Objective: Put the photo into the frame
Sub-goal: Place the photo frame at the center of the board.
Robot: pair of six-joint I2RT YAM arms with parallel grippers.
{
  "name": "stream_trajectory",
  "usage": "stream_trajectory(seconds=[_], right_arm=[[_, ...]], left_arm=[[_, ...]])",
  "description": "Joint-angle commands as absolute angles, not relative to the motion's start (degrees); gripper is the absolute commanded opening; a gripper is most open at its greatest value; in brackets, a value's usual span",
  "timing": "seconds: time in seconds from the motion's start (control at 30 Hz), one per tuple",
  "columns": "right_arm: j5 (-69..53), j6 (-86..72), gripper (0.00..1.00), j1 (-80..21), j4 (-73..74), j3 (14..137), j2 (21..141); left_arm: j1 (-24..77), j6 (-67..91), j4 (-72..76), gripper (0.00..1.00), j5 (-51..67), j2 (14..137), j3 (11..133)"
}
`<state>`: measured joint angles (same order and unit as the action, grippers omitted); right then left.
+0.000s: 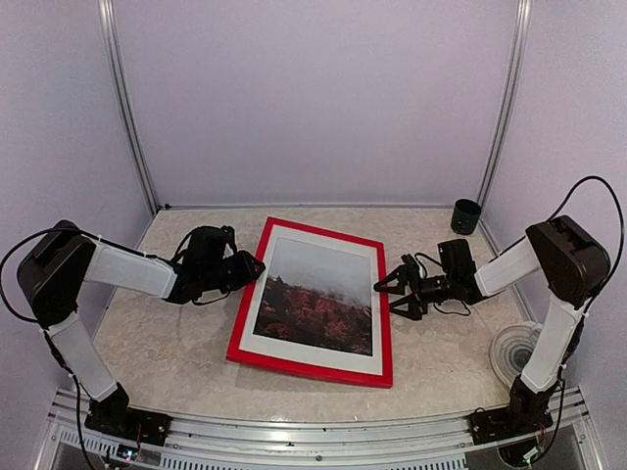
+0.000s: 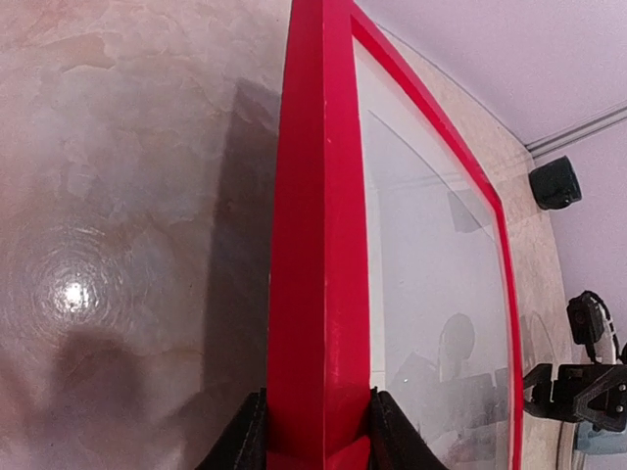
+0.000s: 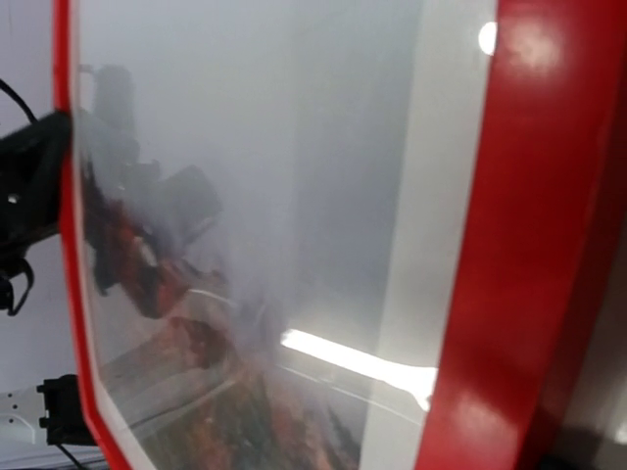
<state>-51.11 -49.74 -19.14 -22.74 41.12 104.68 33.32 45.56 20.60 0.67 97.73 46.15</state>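
The red frame (image 1: 313, 368) lies in the middle of the desk (image 1: 167, 343), turned a little so that its top leans toward the right of the picture. The photo (image 1: 318, 299) sits inside it: misty grey sky above, red-orange trees below, a wide white border all round.

The left pincer (image 1: 253, 266) is at the frame's left rail, near its upper left corner. In the left wrist view its two fingers (image 2: 245, 441) stand one on either side of the red rail, right against it, but I cannot tell whether they are clamping it or only flanking it.

The right pincer (image 1: 390, 292) is spread wide open, holding nothing, just at the frame's right rail; whether it touches I cannot tell.

A small dark cup (image 1: 466, 215) stands at the upper right, and a round white thing (image 1: 511, 354) lies at the lower right.
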Motion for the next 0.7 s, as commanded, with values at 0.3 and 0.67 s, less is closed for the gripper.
stream_trajectory(seconds=[0.3,0.67], right_arm=[[-46.06,-46.93,0.99,-18.19,-15.38,40.67,104.74],[-44.93,-46.26,0.99,-17.69,-15.0,39.55,103.86]], left_arm=[[36.78,44.97,23.62,0.33,7.89,101.02,45.9],[37.44,45.2,25.04,0.33,8.48,104.53,47.61]])
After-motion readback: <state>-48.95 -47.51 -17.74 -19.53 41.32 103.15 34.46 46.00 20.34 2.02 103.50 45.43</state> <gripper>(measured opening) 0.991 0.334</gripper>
